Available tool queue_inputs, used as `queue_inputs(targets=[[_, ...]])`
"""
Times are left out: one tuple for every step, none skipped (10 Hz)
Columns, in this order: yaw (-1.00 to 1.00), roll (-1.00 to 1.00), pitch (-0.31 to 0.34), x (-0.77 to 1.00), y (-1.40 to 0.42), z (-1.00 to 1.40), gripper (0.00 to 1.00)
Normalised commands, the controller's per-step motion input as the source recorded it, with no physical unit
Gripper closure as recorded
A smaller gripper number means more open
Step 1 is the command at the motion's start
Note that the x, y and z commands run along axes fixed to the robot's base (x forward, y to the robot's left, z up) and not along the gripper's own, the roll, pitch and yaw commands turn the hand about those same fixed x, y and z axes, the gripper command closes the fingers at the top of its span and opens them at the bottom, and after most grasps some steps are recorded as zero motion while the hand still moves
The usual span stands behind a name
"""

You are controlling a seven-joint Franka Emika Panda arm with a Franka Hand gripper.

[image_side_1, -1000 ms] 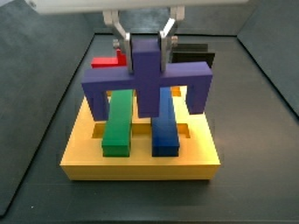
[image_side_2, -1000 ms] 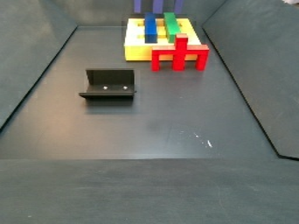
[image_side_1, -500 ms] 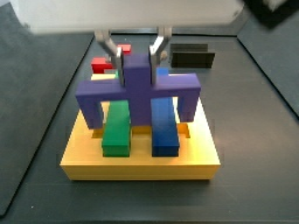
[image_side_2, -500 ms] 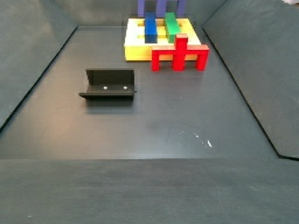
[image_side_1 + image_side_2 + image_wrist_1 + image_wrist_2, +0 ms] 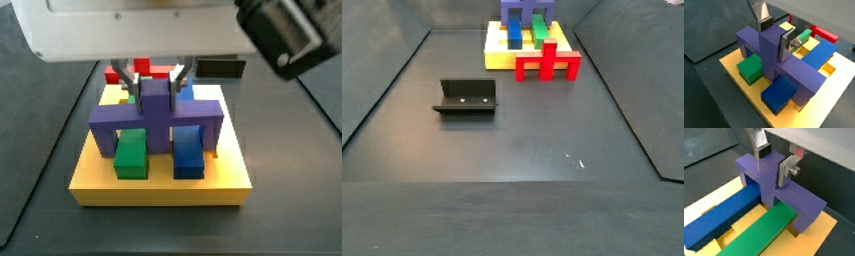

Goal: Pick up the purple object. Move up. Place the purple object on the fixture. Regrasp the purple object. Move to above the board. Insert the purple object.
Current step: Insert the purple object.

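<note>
- Board: yellow slab; green bar and blue bar seated.
- Purple object: straddling both bars over board; tilt could jam its legs.
- Gripper: fingers pinching purple stub; early release risks misseating.

One claw is seen, closed on one purple object above the board, and two silver fingers are counted on it. One yellow board is seen. One green bar and one dark-blue bar are counted in its slots. One red cross-shaped block is seen beside the board. One black fixture is counted on the floor, well apart from the board.
</note>
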Motion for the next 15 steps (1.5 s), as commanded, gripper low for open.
queue_inputs(targets=[[0.0, 0.0, 0.0, 0.08, -0.12, -0.12, 1.0], [0.0, 0.0, 0.0, 0.19, -0.16, -0.07, 1.0], [-0.14, 0.01, 0.0, 0.2, 0.0, -0.12, 1.0], [-0.2, 0.05, 0.0, 0.09, 0.01, -0.19, 1.0], [-0.16, 0.07, 0.0, 0.0, 0.11, -0.2, 1.0], [-0.14, 0.09, 0.0, 0.05, 0.1, -0.09, 1.0], [-0.14, 0.09, 0.023, 0.09, 0.11, 0.0, 1.0], [-0.13, 0.04, 0.036, 0.0, 0.26, 0.0, 1.0], [0.0, 0.0, 0.0, -0.01, 0.15, 0.14, 1.0], [0.01, 0.07, 0.0, -0.02, 0.01, 0.13, 1.0], [0.02, 0.11, 0.0, -0.02, 0.0, 0.0, 1.0], [0.09, 0.19, 0.0, -0.1, -0.17, 0.0, 1.0], [0.08, 0.27, -0.001, -0.11, -0.18, 0.0, 1.0], [0.03, 0.29, 0.0, -0.09, -0.19, 0.0, 1.0], [0.0, 0.27, 0.0, -0.06, -0.13, -0.03, 1.0]])
